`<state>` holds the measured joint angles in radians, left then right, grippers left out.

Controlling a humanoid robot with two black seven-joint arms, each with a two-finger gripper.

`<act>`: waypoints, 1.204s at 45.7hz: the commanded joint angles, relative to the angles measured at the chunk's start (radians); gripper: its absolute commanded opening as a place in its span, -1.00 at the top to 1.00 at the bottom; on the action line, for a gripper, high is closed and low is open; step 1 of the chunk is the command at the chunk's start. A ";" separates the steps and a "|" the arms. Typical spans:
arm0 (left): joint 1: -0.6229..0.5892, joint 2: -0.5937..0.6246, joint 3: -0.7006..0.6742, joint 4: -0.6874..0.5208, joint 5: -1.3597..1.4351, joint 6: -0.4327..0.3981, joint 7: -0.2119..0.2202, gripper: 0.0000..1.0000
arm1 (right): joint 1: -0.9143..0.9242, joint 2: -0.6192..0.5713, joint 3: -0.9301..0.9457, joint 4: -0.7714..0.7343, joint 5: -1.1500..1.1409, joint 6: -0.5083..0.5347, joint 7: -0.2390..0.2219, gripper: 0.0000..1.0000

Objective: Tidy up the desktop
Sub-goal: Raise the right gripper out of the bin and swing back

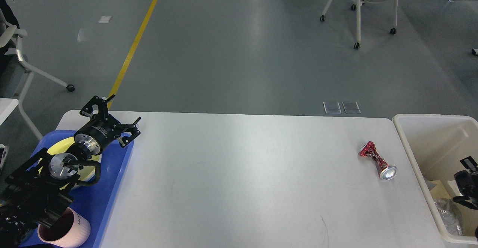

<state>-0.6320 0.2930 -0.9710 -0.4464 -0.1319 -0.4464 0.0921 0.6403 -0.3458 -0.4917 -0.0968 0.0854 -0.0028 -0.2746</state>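
While the pink cup (65, 230) shows letters too small to read, the left gripper (110, 118) hangs spread (empty) over the desktop (239, 180); the right gripper (466, 182), state unclear, sits inside the bin (407, 143).

1. The desktop (239, 173) fills the lower middle of the frame.
2. A crushed red can (378, 160) lies at right of centre.
3. The left gripper (110, 119), fingers spread, hangs at left over a blue tray (112, 173).
4. The right gripper (466, 179), at the right edge, sits inside a cream bin (407, 143).
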 commanded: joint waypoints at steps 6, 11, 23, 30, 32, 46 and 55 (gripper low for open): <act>0.000 0.000 0.000 0.000 0.000 0.000 0.000 -0.99 | 0.004 0.002 0.004 -0.001 0.008 0.012 -0.009 -1.00; 0.000 0.000 0.000 0.000 0.000 0.000 0.000 -1.00 | 0.018 0.004 0.005 -0.001 0.008 0.012 -0.008 -1.00; 0.000 0.000 0.000 0.000 0.000 0.000 0.000 -0.99 | 0.123 0.034 0.005 0.003 0.008 0.026 -0.009 -1.00; 0.000 0.000 0.000 0.000 0.000 0.000 0.000 -0.99 | 0.264 0.036 -0.002 0.041 0.008 0.118 -0.005 -1.00; 0.000 0.000 0.000 0.000 0.000 0.000 0.000 -0.99 | 0.324 0.034 0.001 0.064 0.008 0.156 -0.005 -1.00; 0.000 0.000 0.000 0.000 0.000 0.000 0.000 -0.99 | 0.832 0.010 -0.126 0.515 -0.013 0.469 -0.011 -1.00; 0.000 0.000 0.000 0.000 0.000 0.000 0.000 -0.99 | 1.165 -0.018 -0.226 1.092 -0.081 0.558 -0.011 -1.00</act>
<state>-0.6320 0.2930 -0.9710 -0.4464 -0.1319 -0.4464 0.0921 1.6586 -0.3652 -0.6930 0.7181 0.0461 0.5181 -0.2853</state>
